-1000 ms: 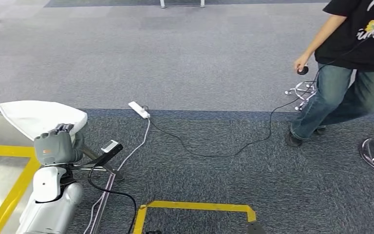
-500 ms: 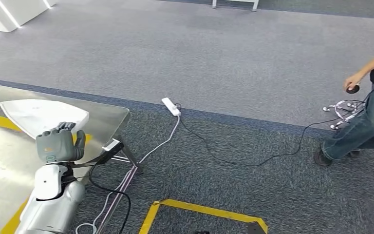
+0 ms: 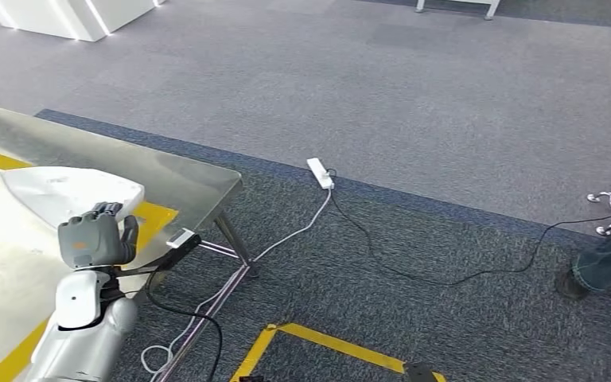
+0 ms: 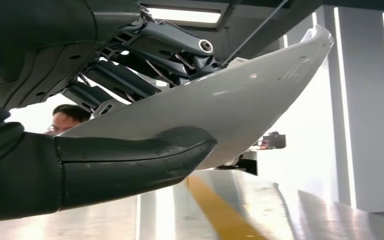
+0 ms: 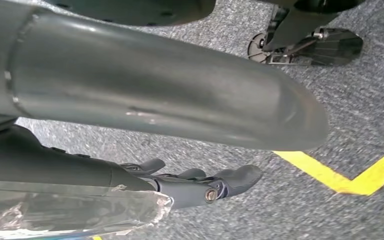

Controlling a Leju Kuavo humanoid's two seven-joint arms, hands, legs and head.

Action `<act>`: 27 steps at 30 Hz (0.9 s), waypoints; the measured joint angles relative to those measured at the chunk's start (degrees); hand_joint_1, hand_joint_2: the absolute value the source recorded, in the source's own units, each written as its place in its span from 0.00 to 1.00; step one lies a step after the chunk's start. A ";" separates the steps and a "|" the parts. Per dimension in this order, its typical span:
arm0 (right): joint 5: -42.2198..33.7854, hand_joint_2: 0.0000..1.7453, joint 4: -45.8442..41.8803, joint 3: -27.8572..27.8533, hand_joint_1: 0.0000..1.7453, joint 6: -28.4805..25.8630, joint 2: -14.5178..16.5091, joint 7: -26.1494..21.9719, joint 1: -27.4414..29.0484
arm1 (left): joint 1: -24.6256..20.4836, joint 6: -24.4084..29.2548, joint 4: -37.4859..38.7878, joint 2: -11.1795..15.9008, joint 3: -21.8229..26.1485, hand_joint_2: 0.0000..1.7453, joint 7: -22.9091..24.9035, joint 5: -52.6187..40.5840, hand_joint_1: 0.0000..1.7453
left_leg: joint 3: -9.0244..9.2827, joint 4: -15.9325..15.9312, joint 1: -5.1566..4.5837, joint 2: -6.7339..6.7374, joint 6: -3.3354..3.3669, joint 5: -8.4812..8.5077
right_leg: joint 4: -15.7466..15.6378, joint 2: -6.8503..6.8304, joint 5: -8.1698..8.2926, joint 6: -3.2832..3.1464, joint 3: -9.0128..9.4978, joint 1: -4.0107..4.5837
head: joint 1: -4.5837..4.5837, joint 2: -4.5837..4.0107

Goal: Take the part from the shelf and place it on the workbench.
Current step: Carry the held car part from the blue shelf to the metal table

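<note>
At the left of the head view, the left robot hand (image 3: 94, 241) grips the white part (image 3: 71, 191) above the steel desk (image 3: 195, 187); the part's long axis runs roughly level across the view, tapered end pointing left. Right of the desk, a white power strip (image 3: 320, 173) lies on the carpet. The right robot hand (image 5: 200, 185) hangs over the carpet, fingers loosely extended and holding nothing.

I see even overhead light; the steel workbench (image 3: 191, 183) glares just beyond my left hand (image 3: 95, 239). The left wrist view is backlit by bright ceiling strips (image 4: 185, 15).
</note>
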 joint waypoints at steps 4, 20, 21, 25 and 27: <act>0.03 0.00 0.00 -0.14 0.00 0.03 0.02 0.00 -0.04 | -0.32 -0.19 0.02 0.14 0.01 1.00 0.10 -0.20 1.00 | 7.00 -13.49 -0.89 3.88 1.47 6.77 | 0.07 -2.49 -0.89 0.46 1.10 0.56 | 0.01 0.00; 0.38 0.00 0.03 -0.45 0.00 0.16 0.02 0.01 -0.07 | -0.43 -0.98 0.09 0.09 0.01 1.00 0.86 -0.71 1.00 | 8.45 -16.28 -0.24 -5.44 2.13 6.34 | 1.45 6.50 0.42 2.83 -1.52 -0.73 | 0.83 0.00; 0.44 0.00 0.04 -0.46 0.00 0.19 0.02 0.03 -0.10 | -0.43 -1.02 0.09 0.10 0.01 1.00 0.91 -0.75 1.00 | 8.21 -16.23 -0.16 -6.06 1.77 6.45 | 0.86 6.98 0.13 2.55 -1.12 -0.73 | 0.83 0.00; 0.68 0.00 0.03 -0.49 0.00 0.25 0.08 0.08 -0.17 | -0.40 -1.06 0.10 0.31 0.04 1.00 0.99 -0.83 1.00 | 6.85 -14.16 -0.02 -4.24 0.52 5.23 | 0.21 4.55 0.30 1.00 -0.48 -0.67 | 0.47 0.00; 0.78 0.00 0.02 -0.49 0.00 0.25 0.09 0.08 -0.07 | -0.63 -1.10 0.11 0.34 0.04 1.00 1.03 -0.87 1.00 | 3.80 -7.98 -0.05 -1.06 0.06 2.07 | 0.11 3.05 0.11 0.42 -0.26 -0.54 | 0.07 0.00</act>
